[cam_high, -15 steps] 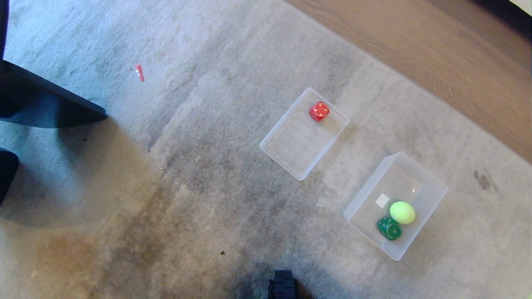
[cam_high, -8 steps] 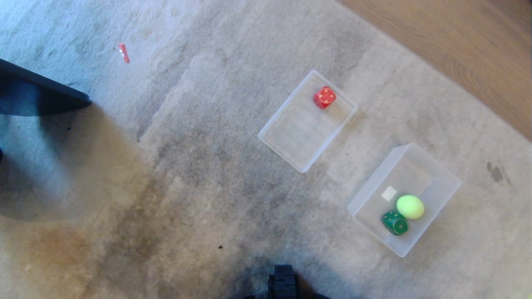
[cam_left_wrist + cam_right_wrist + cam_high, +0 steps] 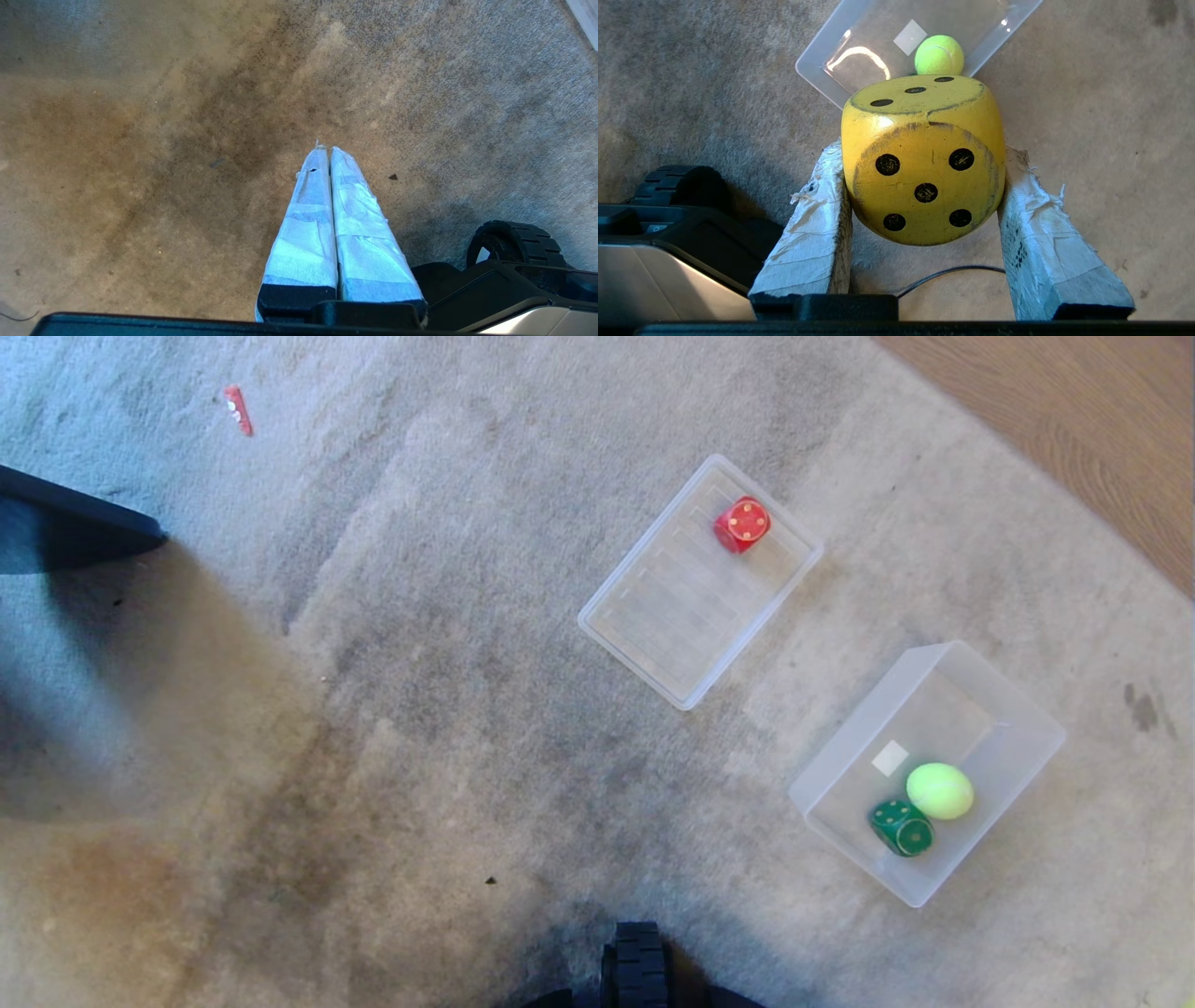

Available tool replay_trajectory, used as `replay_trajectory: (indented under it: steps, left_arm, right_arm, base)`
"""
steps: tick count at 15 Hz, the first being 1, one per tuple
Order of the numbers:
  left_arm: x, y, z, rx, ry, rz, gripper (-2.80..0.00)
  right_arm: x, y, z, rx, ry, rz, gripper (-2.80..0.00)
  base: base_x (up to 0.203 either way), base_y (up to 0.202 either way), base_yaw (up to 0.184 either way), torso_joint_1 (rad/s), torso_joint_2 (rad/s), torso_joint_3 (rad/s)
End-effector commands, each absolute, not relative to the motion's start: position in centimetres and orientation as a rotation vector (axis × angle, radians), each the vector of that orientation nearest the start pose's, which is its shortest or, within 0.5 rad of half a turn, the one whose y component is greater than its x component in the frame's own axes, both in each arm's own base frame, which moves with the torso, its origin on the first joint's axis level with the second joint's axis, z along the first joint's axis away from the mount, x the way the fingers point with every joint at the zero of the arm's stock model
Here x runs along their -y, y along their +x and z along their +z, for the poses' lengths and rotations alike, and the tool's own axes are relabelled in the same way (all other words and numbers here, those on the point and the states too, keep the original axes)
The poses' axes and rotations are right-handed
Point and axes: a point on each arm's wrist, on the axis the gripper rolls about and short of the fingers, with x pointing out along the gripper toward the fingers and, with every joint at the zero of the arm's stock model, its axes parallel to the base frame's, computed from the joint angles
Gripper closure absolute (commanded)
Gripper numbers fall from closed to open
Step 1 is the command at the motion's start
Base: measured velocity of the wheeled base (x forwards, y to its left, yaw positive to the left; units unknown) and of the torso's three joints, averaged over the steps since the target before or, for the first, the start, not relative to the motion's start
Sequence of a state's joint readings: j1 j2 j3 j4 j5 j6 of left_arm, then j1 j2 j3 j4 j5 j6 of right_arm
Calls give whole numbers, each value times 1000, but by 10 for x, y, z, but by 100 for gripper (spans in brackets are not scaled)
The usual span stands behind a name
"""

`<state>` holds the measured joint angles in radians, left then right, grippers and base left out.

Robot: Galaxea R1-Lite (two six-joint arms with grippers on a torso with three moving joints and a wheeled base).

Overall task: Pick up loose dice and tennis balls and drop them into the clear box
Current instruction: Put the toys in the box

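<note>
Between the right gripper's [image 3: 924, 172] tape-wrapped fingers [image 3: 817, 224] sits the yellow die [image 3: 924, 158], a chunky rounded-corner cube w/ black pips, worn paint; both frayed pads press its sides, jaws roughly half-spread. The die hangs over grey-beige carpet [image 3: 420, 709], just short of the clear box [image 3: 1018, 709], a deep translucent plastic tub w/ white sticker [image 3: 890, 758]. Inside the box: fuzzy tennis ball [image 3: 939, 791] touching green die [image 3: 901, 828]. Near the box, a flat ribbed clear tray [image 3: 653, 644] carries the red die [image 3: 743, 525] at its far end. Left gripper [image 3: 327, 154], well apart from the box, fingers pressed together, nothing held.
</note>
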<state>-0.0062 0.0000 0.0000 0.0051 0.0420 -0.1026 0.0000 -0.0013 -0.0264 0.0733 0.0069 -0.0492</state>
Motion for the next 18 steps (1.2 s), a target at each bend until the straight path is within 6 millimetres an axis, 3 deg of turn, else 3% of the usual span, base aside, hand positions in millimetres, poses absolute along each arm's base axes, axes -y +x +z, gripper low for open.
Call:
replay_trajectory:
  steps: [1,3,5,7,9,12,14,16,18]
  left_arm:
    - [-1,-23,75,-3,-106,37,0]
    - [-1,-23,75,-4,-106,37,0]
    - [-1,-23,75,-4,-106,37,0]
    - [-1,-23,75,-3,-106,37,0]
    - [-1,-23,75,-3,-106,37,0]
    - [-1,-23,75,-3,-106,37,0]
    - [-1,-23,75,-3,-106,37,0]
    - [-1,-23,75,-3,-106,37,0]
    - [-1,-23,75,-3,-106,37,0]
  right_arm:
    - [1,-28,86,-13,-26,-35,0]
    - [1,-27,113,-16,13,-65,0]
    - [2,-7,145,-121,76,-87,0]
    - [2,33,172,-232,151,-120,0]
    - [4,84,186,-285,217,-162,0]
    - [5,163,185,-272,307,-201,0]
    - [-4,205,175,-233,363,-173,0]
    - [-19,234,165,-186,415,-115,0]
    - [-32,246,155,-194,464,-78,0]
  base:
    - [0,0,0,2,4,-34]
    - [0,0,0,0,0,0]
    - [0,0,0,0,0,0]
    - [0,0,0,0,0,0]
    - [0,0,0,0,0,0]
    - [0,0,0,0,0,0]
    - [0,0,0,0,0,0]
    - [0,0,0,0,0,0]
    - [0,0,0,0,0,0]
